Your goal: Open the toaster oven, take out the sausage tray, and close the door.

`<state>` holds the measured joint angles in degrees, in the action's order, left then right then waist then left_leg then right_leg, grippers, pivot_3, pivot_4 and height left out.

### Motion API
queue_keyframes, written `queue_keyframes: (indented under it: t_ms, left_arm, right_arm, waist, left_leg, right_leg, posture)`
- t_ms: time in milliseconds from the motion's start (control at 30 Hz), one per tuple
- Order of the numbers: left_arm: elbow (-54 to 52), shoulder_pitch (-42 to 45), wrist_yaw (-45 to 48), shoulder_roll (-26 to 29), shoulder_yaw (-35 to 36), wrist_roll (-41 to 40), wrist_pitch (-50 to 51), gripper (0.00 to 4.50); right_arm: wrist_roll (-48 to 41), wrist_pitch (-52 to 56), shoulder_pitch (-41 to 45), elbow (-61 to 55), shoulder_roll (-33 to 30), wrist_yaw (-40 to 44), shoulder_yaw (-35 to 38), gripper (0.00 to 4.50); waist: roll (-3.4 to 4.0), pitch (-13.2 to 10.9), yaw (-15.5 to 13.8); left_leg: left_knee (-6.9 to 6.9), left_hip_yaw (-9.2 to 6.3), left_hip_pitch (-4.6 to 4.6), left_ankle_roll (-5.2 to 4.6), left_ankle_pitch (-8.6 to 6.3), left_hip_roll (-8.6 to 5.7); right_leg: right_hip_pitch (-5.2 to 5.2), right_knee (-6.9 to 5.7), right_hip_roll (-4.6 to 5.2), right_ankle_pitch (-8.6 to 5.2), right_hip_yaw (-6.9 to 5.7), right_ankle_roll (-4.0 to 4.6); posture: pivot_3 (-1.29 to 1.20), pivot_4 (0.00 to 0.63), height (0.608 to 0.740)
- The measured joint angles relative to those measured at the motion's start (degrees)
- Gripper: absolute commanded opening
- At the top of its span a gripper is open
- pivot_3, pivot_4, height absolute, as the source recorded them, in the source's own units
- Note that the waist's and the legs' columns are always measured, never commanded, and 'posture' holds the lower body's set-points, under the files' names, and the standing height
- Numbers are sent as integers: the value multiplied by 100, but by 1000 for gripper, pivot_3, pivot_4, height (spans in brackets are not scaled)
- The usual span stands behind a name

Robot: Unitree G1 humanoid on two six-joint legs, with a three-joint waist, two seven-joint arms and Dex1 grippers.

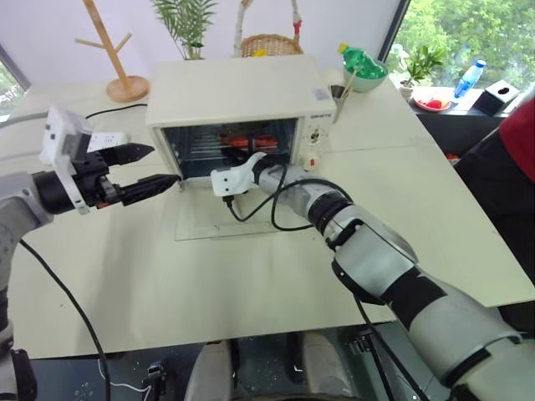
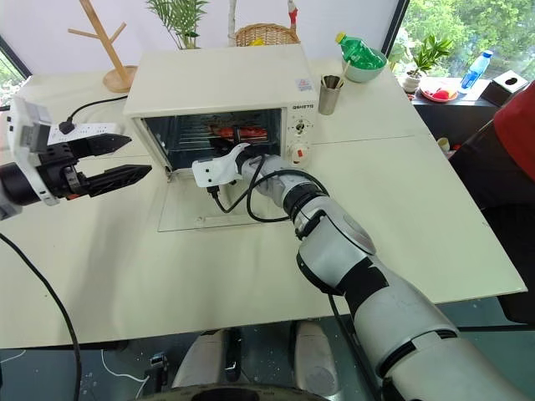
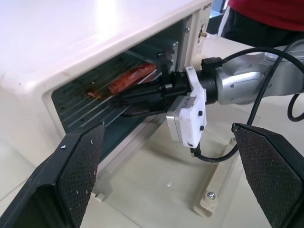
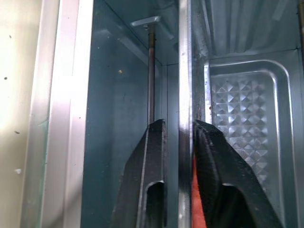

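The cream toaster oven [image 1: 242, 88] stands at the back of the table. Its glass door [image 1: 209, 221] lies folded down flat in front of it. Inside, the silver sausage tray [image 4: 247, 118] holds a red-brown sausage [image 3: 133, 78]. My right gripper [image 4: 179, 124] reaches into the oven mouth, its black fingers [image 4: 147, 161] pinched on either side of the tray's front rim. To the left of the oven, my left gripper [image 1: 165, 164] hovers above the table, open and holding nothing.
A power strip [image 1: 104, 138] lies left of the oven, with a wooden mug tree [image 1: 117, 50] behind it. A wicker basket [image 1: 272, 43], a green bowl [image 1: 365, 67] and a metal cup [image 1: 338, 96] stand behind and right. A person in red [image 1: 522, 134] stands at the right edge.
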<state>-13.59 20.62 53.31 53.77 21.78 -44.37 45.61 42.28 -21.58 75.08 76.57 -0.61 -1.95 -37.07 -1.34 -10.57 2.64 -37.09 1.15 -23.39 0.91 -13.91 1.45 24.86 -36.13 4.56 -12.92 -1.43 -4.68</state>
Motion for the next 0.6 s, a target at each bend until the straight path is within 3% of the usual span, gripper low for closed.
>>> queue_keyframes:
  t_ms: [33, 133, 467, 600]
  left_arm:
    - [2, 6, 0, -1, -23, 0, -1, 4500]
    - [2, 43, 1, -4, -38, 0, -14, 4500]
    - [81, 192, 57, -23, -122, 13, -115, 4500]
    - [563, 500, 260, -37, -466, 154, -259, 4500]
  right_arm:
    - [13, 0, 0, 4, 0, 0, 0, 856]
    - [16, -5, 1, 3, 0, -27, 15, 35]
    - [21, -112, -6, 1, -57, -60, 23, 35]
    - [24, -356, -118, -180, -234, -26, 17, 35]
  waist:
    - [0, 0, 0]
    - [0, 0, 0]
    - [1, -1, -7]
    - [1, -1, -23]
  left_leg:
    - [0, 0, 0, 0, 0, 0]
    - [0, 0, 0, 0, 0, 0]
    - [0, 0, 0, 0, 0, -1]
    - [0, 0, -3, 0, 0, -4]
  right_leg:
    - [0, 0, 0, 0, 0, 0]
    - [0, 0, 0, 0, 0, 0]
    - [0, 0, 0, 0, 0, 0]
    - [0, 1, 0, 0, -1, 0]
  posture:
    - [0, 150, 740]
    - [0, 150, 740]
    - [0, 150, 740]
    - [0, 150, 740]
